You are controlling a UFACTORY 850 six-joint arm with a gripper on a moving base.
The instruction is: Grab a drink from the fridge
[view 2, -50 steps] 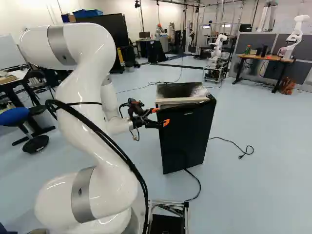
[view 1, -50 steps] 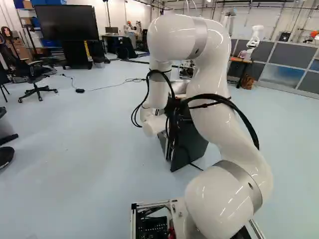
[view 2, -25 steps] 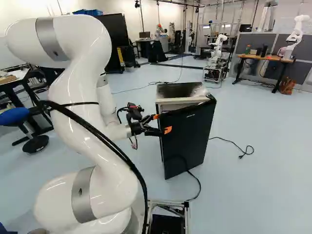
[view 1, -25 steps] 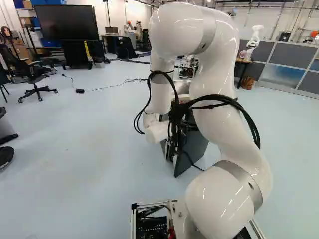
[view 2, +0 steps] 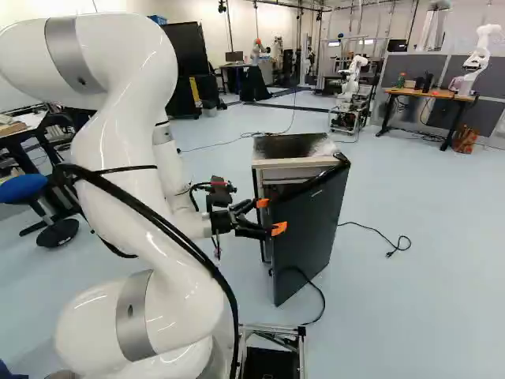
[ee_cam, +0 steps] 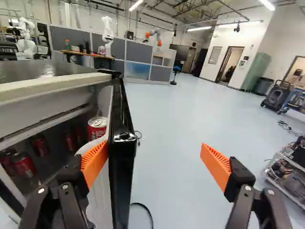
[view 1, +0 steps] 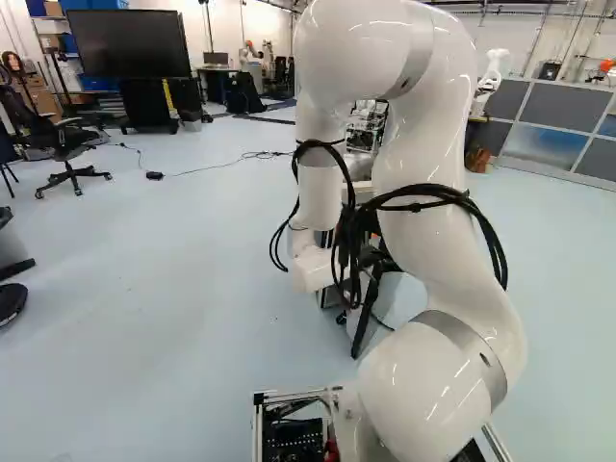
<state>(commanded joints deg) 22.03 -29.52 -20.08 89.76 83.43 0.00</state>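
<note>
Fridge door (ee_cam: 121, 181) ajar, tool (ee_cam: 155, 145) unclenched and wide: 1 finger inside the door edge, 1 outside, an arrangement suited to pushing it wider for access. Red can (ee_cam: 96, 126) sits just behind the door; more cans (ee_cam: 24, 164), too dim to count surely, deeper in fridge (view 2: 288, 146).

Robotics lab, open-plan, industrial shell. Beyond the fridge (view 2: 292, 147): another robot (view 2: 352, 77), white, on a metal frame; one more robot (view 2: 479, 55), also white, by a wood-topped desk (view 2: 439, 94), farther right of the fridge in the right base view. Grey partition panels (view 2: 399, 68) behind that desk, past the fridge. Large black screen (view 1: 129, 44) well left of the fridge in the left base view. Cable (view 1: 214, 166) on smooth, pale-blue floor (view 1: 173, 289), also left of it. High above fridge level, wrist view: bare roof trusses (ee_cam: 195, 6), strip lights (ee_cam: 136, 5).
</note>
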